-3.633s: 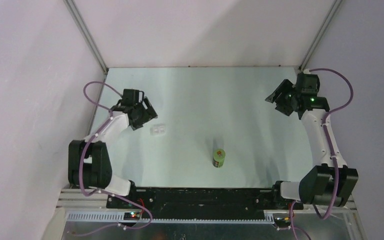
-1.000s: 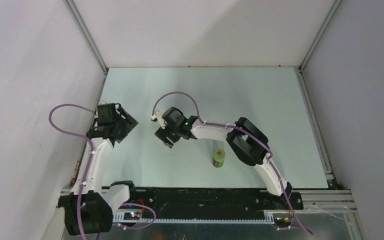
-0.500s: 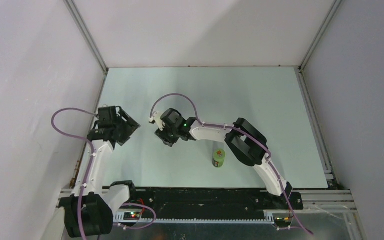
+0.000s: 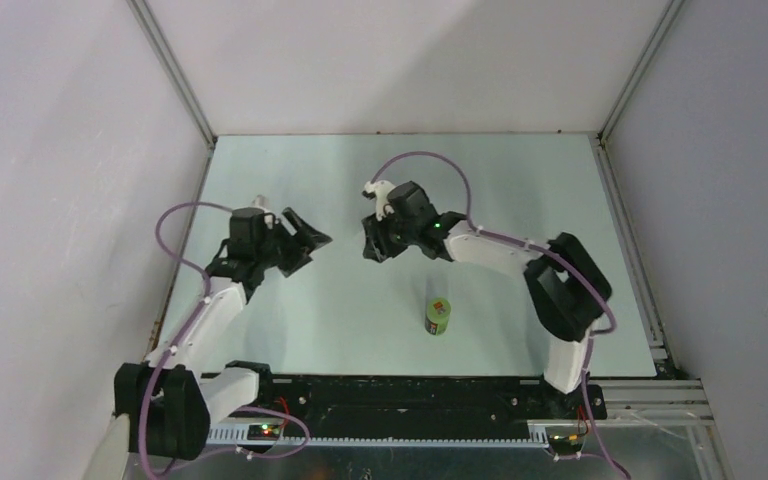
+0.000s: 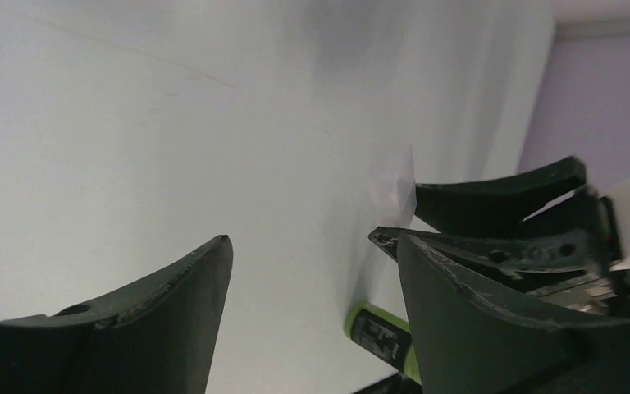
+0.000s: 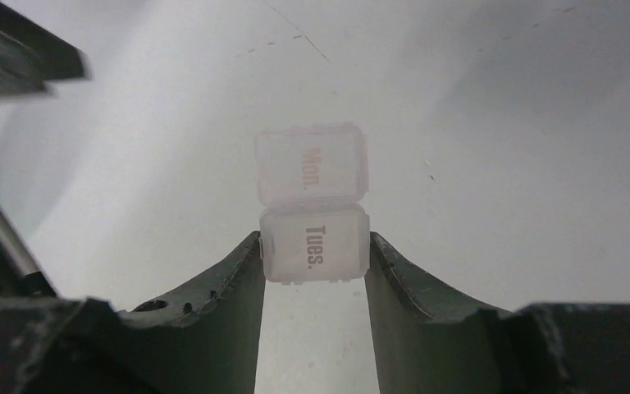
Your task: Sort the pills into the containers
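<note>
Right claw (image 6: 315,243) clamps the containers (image 6: 312,167) at the Tues. cell's side edges; left claw (image 5: 299,238) agape close alongside.

The box (image 6: 312,205) is lodged between the fingers of the right gripper (image 6: 313,238), one compartment between them, the other beyond their tips. On the table (image 4: 520,190), the left gripper (image 4: 305,250) is placed left of the right, apart. The bottle (image 4: 438,317) is stood upright nearer the bases, right of both.
</note>
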